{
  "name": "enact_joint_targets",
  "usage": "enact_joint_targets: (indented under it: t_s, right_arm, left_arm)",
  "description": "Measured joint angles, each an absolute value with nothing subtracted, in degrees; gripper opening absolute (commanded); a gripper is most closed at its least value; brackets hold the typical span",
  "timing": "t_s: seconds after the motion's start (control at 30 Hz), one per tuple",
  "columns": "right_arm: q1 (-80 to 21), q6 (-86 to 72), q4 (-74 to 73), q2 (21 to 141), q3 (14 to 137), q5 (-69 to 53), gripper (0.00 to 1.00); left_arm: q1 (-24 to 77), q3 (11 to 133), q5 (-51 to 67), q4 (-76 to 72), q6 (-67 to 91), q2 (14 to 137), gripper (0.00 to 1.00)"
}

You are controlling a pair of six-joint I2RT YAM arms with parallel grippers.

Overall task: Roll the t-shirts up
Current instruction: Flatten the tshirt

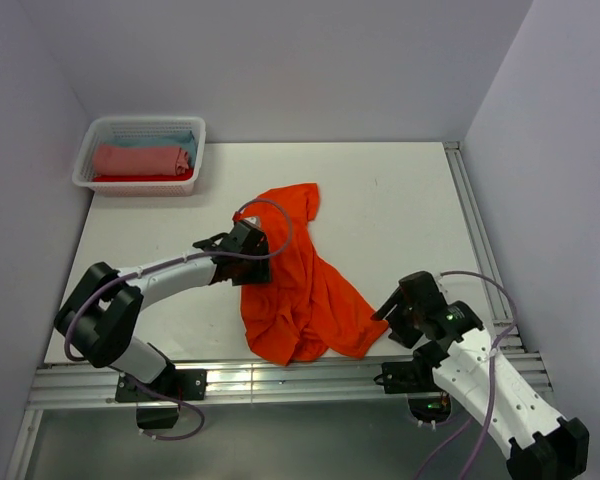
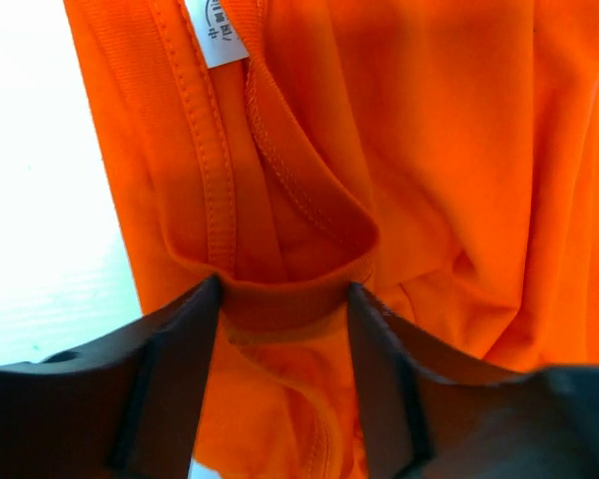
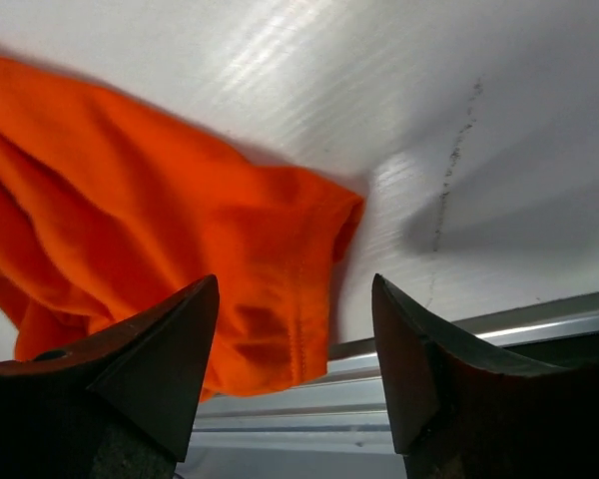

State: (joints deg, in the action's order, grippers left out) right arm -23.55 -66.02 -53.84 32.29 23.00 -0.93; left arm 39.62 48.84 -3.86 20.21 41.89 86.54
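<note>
orange t-shirt (image 1: 298,285) crumpled | left end effector (image 2: 285,299) is closing on its neckline | right end effector (image 3: 295,329) spread, holding nothing

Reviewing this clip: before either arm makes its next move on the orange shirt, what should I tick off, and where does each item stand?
1. Left gripper has cloth between its fingers: ok, a fold near the collar of the orange t-shirt sits there; not pinched yet.
2. Right gripper ready to grasp: ok, open, with the shirt's corner edge just ahead of it, nothing held.
3. Shirt flat for rolling: not ok, it lies crumpled and twisted.
4. Shirt fully on the table: not ok, its near hem reaches the front rail.
5. Basket out of the way: ok, it sits at the far left corner with folded garments inside.
</note>
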Motion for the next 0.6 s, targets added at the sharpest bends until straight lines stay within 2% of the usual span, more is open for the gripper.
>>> enact_joint_targets:
  t_s: [0.1,0.17,0.2,0.23,0.27,0.37,0.6]
  right_arm:
    - [-23.7,-68.2,-51.7,33.3,19.7,-2.1,0.6]
    - [-23.8,-69.3,-51.2,33.7,17.9,-2.2,0.49]
    - [-23.8,-70.1,-51.2,33.8,17.7,-1.9,0.41]
    - [-23.8,-70.5,-51.0,33.7,17.6,-1.6,0.26]
    - [-23.9,-70.8,-50.8,33.8,17.6,-1.0,0.19]
    - [-23.9,-71.9,-48.8,34.0,17.6,0.5,0.0]
    - [-23.6,-71.1,-44.4,46.7,20.9,4.6,0.0]
  left_arm:
    - [39.6,48.9,-3.8,19.6,41.9,87.6,0.44]
    - [39.6,48.9,-3.9,19.3,41.8,87.9,0.38]
    - [39.6,48.9,-3.9,19.2,41.8,87.9,0.28]
    - [39.6,48.9,-3.8,19.1,42.1,87.9,0.21]
    - [39.6,48.9,-3.9,19.1,42.0,87.9,0.1]
    - [39.6,48.9,-4.0,19.2,41.8,87.7,0.0]
    - [39.0,49.0,-7.3,22.3,42.3,83.2,0.0]
